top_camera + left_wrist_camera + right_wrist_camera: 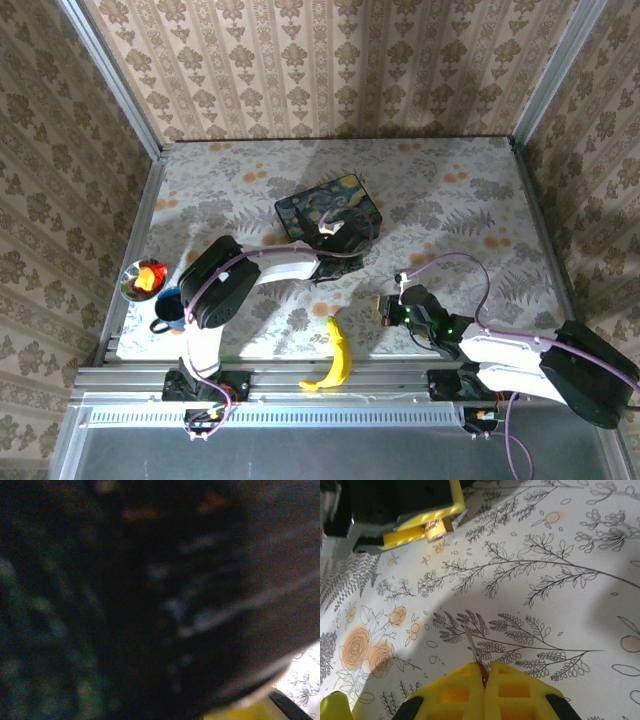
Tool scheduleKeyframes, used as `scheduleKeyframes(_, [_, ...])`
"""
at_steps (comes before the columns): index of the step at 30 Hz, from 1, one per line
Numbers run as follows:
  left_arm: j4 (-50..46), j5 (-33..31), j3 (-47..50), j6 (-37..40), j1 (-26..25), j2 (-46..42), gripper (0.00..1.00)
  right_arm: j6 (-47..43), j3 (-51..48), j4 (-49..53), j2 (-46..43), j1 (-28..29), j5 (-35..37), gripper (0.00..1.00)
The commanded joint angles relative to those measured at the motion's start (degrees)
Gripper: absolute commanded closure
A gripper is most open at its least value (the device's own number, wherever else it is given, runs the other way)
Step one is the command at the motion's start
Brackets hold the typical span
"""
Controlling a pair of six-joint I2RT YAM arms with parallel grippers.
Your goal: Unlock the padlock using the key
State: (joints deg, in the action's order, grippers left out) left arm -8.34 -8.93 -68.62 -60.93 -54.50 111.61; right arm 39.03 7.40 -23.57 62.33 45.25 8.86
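Observation:
In the right wrist view my right gripper (484,674) is shut on the key (473,641). The key's thin silvery blade sticks out ahead of the yellow fingertips, just above the flowered cloth. Farther ahead, at the upper left, the small brass padlock (434,529) sits pinched against the yellow fingers (415,526) of my left gripper. From above, the left gripper (345,262) lies at the near edge of the painted box (330,205). The right gripper (388,310) is a short way to its right and nearer. The left wrist view is dark and blurred.
A banana (338,357) lies near the front edge between the arm bases. A blue mug (170,310) and a metal bowl (143,280) with red and orange contents stand at the left edge. Patterned walls close in the table on three sides.

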Motion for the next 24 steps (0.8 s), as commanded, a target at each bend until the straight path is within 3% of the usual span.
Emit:
scheduleKeyframes(1, [2.2,1.3,1.1,-2.2,1.2,-2.2,1.00,-1.0,1.4,-5.1,2.2,0.7,2.4,1.00])
scheduleKeyframes(15, [2.9,6.6,1.1,-4.8,2.8,-3.1,1.00,-4.0,5.1,-15.9,12.5,0.5,3.8,1.00])
scheduleKeyframes(24, [7.7,8.5,3.7,-5.9,2.7,-3.6,1.00,-3.9,6.0,-26.9,23.1,-1.5,-0.2,1.00])
